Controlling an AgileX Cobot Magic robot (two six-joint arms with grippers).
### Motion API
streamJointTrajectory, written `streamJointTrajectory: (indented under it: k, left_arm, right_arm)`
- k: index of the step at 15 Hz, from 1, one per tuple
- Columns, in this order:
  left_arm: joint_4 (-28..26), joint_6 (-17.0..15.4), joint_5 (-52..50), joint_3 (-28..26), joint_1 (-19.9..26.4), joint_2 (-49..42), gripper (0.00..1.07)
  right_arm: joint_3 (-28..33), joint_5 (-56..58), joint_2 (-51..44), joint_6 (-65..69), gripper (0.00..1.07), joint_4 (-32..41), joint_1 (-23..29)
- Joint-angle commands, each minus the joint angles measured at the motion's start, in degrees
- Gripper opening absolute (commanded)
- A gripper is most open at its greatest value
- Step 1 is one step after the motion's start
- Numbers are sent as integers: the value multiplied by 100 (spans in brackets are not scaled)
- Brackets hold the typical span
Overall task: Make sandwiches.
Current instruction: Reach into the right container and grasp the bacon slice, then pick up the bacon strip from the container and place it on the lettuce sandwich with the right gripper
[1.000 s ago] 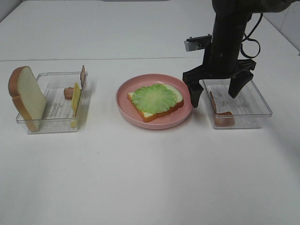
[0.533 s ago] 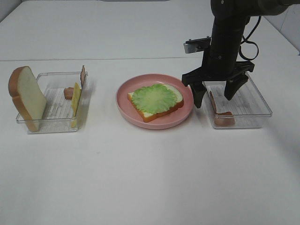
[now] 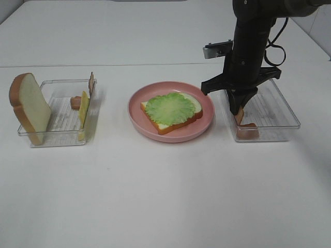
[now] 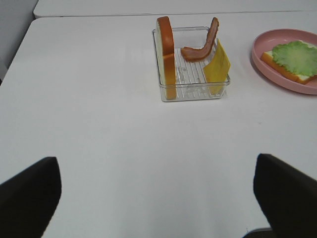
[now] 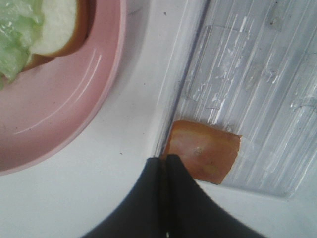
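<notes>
Exterior high, right gripper at bacon, pink plate beside

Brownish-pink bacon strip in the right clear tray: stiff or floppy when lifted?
Probably floppy: the brownish-pink bacon strip bends from standing against the clear plastic tray wall to lying flat. Likely light: it looks thin. It may sag below the shut right gripper.

The right arm reaches straight down, the right pincer closed tip to tip; the left pincer has its fingers spread wide.

Black arm, looping black cable, grey camera block, black right tool.
</notes>
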Motion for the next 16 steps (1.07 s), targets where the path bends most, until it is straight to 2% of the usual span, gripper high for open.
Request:
streamJointTrajectory:
  k: [1,6,10,16]
  left_arm:
    - [-6,-11,-23,11,6,-92,101]
    - [-6,-11,-23,11,6,-92,101]
    - [-6,-6,-23,11,6,-92,101]
    - [-6,-6,-23,11,6,-92,101]
  right_arm:
    - [17,46,17,0,0,-17,-6]
    - [-115,544,-206,-292,0,-63,-6]
    - [-739,1071,-693,-338,0,-281,6]
    - [-1266,1066,-1278,-321,0,40,17]
